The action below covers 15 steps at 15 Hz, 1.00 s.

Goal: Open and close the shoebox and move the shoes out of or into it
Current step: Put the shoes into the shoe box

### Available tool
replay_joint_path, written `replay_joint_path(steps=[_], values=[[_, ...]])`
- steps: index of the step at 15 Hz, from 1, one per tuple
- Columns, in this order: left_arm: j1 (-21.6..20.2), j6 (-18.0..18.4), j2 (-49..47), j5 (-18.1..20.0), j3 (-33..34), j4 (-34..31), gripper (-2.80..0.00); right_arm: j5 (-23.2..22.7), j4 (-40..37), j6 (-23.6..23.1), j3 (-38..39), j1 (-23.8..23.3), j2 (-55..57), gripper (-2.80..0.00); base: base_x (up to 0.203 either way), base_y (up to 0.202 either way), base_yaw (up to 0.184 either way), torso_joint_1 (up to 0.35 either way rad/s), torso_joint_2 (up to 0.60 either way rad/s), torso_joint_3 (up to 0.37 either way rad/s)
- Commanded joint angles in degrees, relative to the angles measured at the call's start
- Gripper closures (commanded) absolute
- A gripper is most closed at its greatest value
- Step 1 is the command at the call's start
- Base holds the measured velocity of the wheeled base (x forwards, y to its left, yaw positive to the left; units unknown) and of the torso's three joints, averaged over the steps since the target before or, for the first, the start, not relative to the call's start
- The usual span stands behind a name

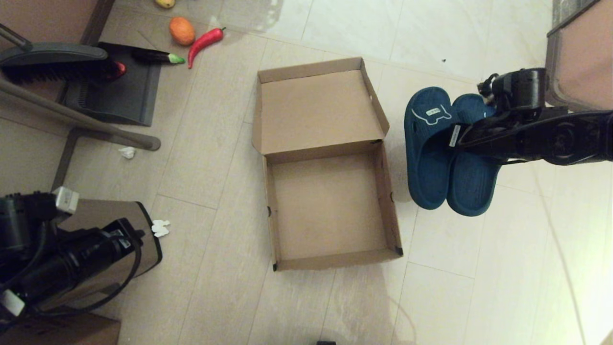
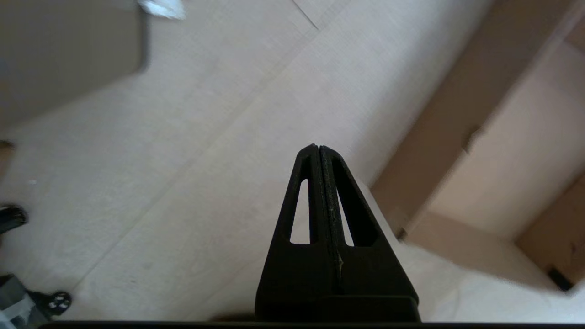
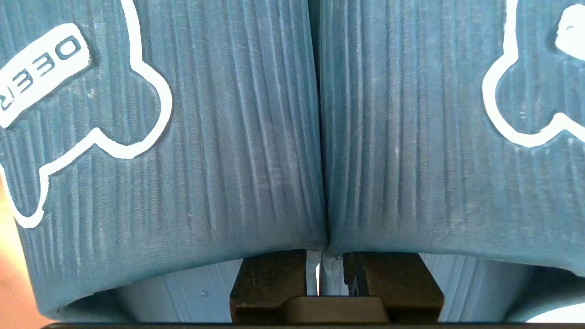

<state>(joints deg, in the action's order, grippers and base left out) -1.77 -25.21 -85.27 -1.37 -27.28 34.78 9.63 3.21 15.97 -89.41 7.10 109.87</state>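
Note:
The brown cardboard shoebox [image 1: 387,191] lies open on the floor in the middle of the head view, its lid [image 1: 318,112] folded back and its inside bare. Right of the box, both navy slippers [image 1: 428,167] are held side by side. My right gripper [image 1: 455,136] is shut on their two straps pinched together. In the right wrist view the straps [image 3: 228,137] with white bone outlines fill the picture above the gripper [image 3: 320,274]. My left gripper [image 2: 318,150] is shut and holds nothing, parked at the lower left [image 1: 138,235]. A corner of the box [image 2: 502,137] shows beside it.
A brown bin [image 1: 107,213] stands under my left arm, with white paper scraps [image 1: 160,228] beside it. A dustpan [image 1: 119,93], a brush [image 1: 52,62], an eggplant [image 1: 155,56], a red chili [image 1: 205,42] and an orange fruit [image 1: 182,30] lie far left. Furniture [image 1: 579,52] stands far right.

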Motion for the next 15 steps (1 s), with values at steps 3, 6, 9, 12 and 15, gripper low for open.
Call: replay_joint_path(steps=[3,6,9,12,15], values=[[0.54,-0.01,-0.33,-0.03,-0.40,0.20,0.00,1.46,-3.74,1.57,0.99,10.12,-7.95,0.00,0.000,0.000,0.000,0.000,0.00,0.000],[0.54,0.16,-0.69,-0.03,-0.32,0.29,0.00,7.62,-4.96,3.99,6.69,22.84,-8.31,0.00,0.000,0.000,0.000,0.000,0.00,0.000],[-0.89,0.16,-0.60,0.11,-0.58,0.29,0.00,12.61,0.06,4.74,11.87,30.04,-3.96,0.00,0.000,0.000,0.000,0.000,0.00,0.000],[-1.31,0.16,-0.60,0.14,-0.58,0.33,0.00,15.64,2.99,4.77,11.77,31.38,3.29,0.00,0.000,0.000,0.000,0.000,0.00,0.000],[-1.31,0.16,-0.51,0.14,-0.40,0.29,0.00,17.15,8.62,4.14,10.33,31.49,11.68,0.00,0.000,0.000,0.000,0.000,0.00,0.000]])
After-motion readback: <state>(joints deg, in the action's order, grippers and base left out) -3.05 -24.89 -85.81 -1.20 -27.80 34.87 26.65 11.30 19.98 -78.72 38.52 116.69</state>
